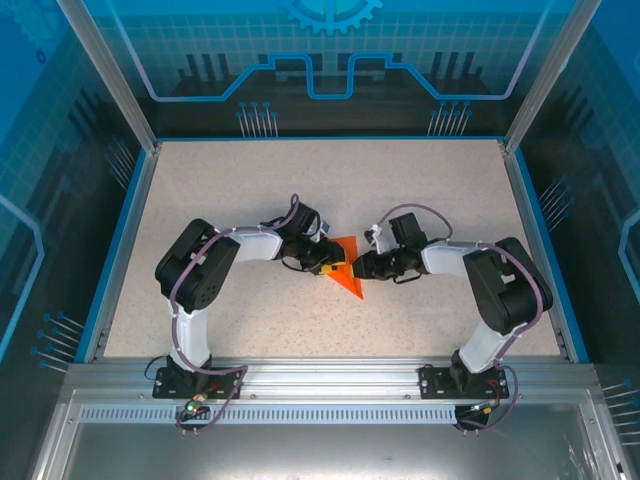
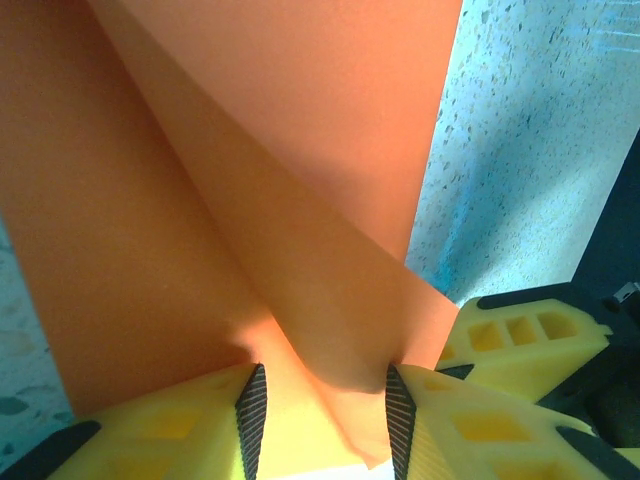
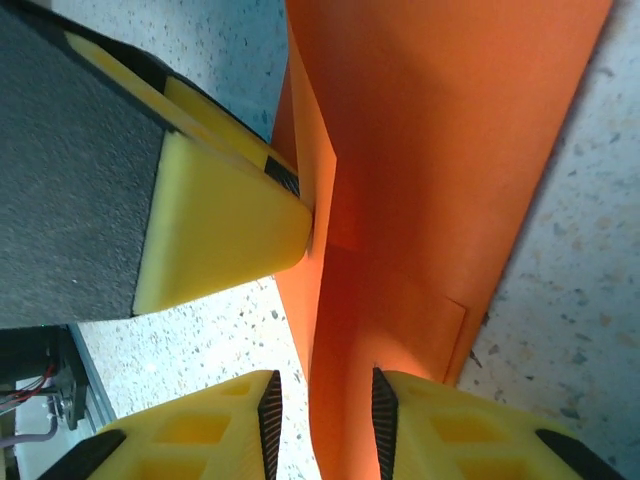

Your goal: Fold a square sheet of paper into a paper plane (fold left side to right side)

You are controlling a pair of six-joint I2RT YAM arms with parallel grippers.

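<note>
Mid-table | paper plane [image 1: 346, 270]: orange, creased triangle | left hand [image 1: 336, 266], right hand [image 1: 360, 270] both at it, part open

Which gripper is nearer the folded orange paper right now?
Neither is clearly nearer. The left gripper reaches to a raised fold of the folded orange paper from its left side, and the right gripper has the paper's edge between its fingers from the right.
</note>
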